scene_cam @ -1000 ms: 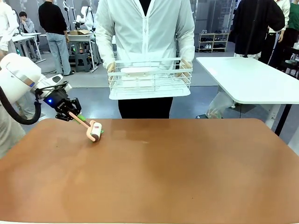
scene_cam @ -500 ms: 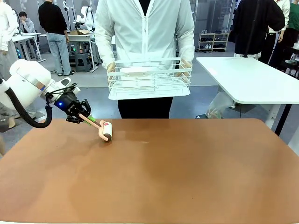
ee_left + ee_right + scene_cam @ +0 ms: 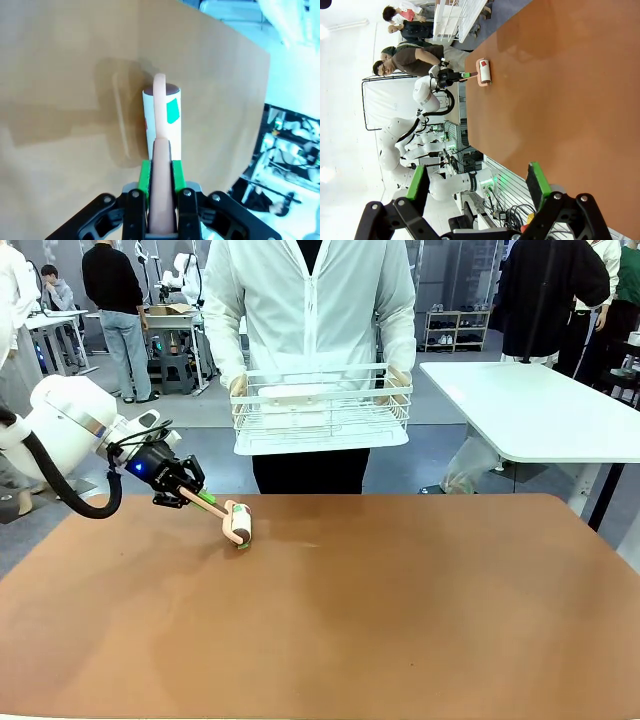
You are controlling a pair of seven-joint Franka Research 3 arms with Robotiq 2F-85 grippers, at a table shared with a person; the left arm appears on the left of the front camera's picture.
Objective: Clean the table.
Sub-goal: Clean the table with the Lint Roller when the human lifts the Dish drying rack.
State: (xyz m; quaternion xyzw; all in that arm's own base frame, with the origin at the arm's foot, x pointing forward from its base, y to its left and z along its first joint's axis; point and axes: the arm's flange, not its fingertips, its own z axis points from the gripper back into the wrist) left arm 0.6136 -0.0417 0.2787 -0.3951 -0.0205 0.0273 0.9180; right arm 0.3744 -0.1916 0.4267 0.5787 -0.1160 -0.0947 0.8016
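Note:
The reddish-brown table (image 3: 350,620) spreads across the front view. My left gripper (image 3: 190,495) hovers over its far left part, shut on the pink handle of a lint roller (image 3: 240,525) whose white roll rests on the tabletop. The left wrist view looks down that handle to the lint roller (image 3: 161,117), with the left gripper (image 3: 161,172) clamping it between green pads above the table (image 3: 60,75). In the right wrist view my right gripper (image 3: 477,182) stands open and holds nothing above the table (image 3: 560,100), far from the lint roller (image 3: 484,72).
A person stands at the far side holding a white wire basket (image 3: 320,405) with a white item inside, above the table's far edge. A white-topped table (image 3: 540,410) stands to the back right. Other people stand farther off.
My left gripper has moved to the right along the far part of the table, rolling the lint roller with it. The person and the basket have stayed put.

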